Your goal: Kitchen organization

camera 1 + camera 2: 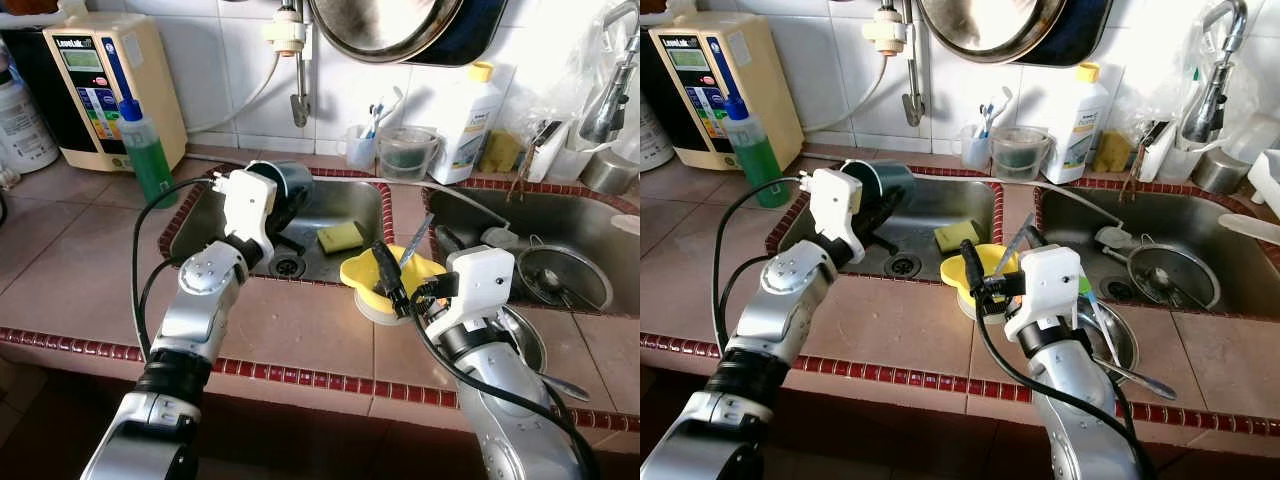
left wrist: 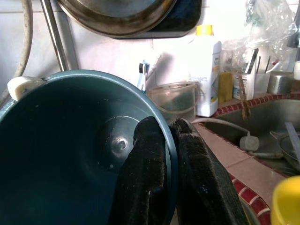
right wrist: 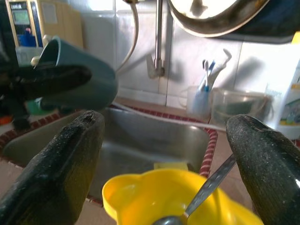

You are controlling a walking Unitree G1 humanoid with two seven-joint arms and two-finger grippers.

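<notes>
The left end effector has its fingers clamped together on the rim of a dark teal cup, one finger inside and one outside, holding it tipped over the left sink. To its right, the right end effector stands with fingers wide apart just near of a yellow bowl with a spoon in it, on the tiled desk between the two sinks. A yellow sponge lies in the left basin, and a green bottle stands at far left
</notes>
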